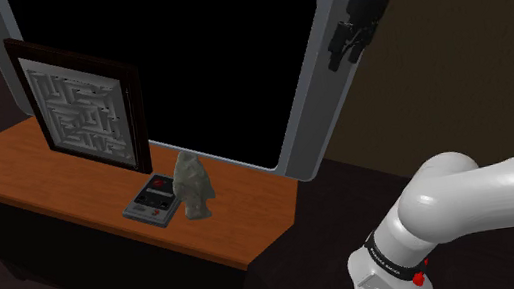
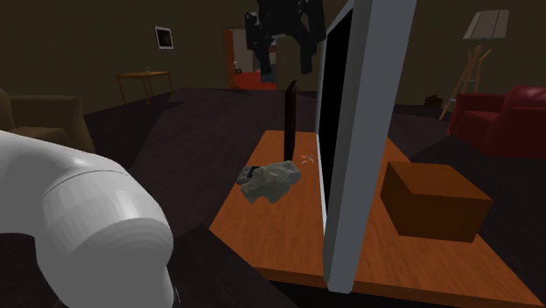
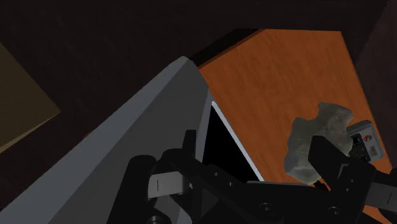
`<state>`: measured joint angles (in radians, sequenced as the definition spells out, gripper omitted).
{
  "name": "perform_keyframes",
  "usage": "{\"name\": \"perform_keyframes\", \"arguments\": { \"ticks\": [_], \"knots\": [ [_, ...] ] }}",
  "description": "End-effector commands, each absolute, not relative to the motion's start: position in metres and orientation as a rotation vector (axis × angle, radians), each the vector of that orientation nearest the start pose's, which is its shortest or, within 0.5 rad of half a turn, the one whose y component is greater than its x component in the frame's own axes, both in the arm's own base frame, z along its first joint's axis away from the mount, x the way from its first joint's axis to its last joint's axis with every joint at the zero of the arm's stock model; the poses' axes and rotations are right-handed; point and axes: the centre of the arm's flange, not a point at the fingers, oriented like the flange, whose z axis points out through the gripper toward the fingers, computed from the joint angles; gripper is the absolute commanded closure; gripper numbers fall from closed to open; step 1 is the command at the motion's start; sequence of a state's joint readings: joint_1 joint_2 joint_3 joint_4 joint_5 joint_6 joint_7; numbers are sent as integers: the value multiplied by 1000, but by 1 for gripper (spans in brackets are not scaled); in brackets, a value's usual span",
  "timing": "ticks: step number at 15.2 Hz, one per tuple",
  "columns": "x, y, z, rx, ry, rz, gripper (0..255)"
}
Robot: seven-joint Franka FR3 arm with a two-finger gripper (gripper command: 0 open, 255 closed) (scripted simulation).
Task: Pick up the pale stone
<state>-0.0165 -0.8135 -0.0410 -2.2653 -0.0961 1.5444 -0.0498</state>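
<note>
The pale stone (image 1: 191, 185) is a lumpy grey-green rock standing on the orange-brown wooden table (image 1: 6, 164), next to a small grey device. It also lies on the table (image 2: 289, 236) in the second exterior view (image 2: 273, 179), beside the big screen. My black gripper (image 1: 343, 55) hangs high above the table's near end, over the screen's top corner and well away from the stone. Its fingers stand apart, open and empty (image 2: 284, 54). In the wrist view the stone (image 3: 315, 140) shows far below, past the right finger (image 3: 326, 159).
A large grey-framed black screen (image 1: 309, 92) stands along the table's back, directly under my hand. A framed maze picture (image 1: 78, 100) leans at the far end. The small grey device with a red button (image 1: 151, 199) touches the stone. A brown box (image 2: 433, 199) sits behind the screen.
</note>
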Motion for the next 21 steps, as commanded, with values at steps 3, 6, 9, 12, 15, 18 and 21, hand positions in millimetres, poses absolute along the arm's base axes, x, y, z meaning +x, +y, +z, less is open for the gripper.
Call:
{"name": "perform_keyframes", "arguments": {
  "ticks": [3,6,9,12,15,18,21],
  "knots": [
    [305,-6,627,-3246,38,-153,0],
    [322,33,607,-3301,90,-169,0],
    [340,71,585,-3355,143,-185,0],
    [360,106,561,-3409,198,-202,0],
    [381,140,535,-3461,255,-219,0],
    [403,171,508,-3512,315,-237,0],
    [427,200,480,-3561,377,-255,0]
  ]
}}
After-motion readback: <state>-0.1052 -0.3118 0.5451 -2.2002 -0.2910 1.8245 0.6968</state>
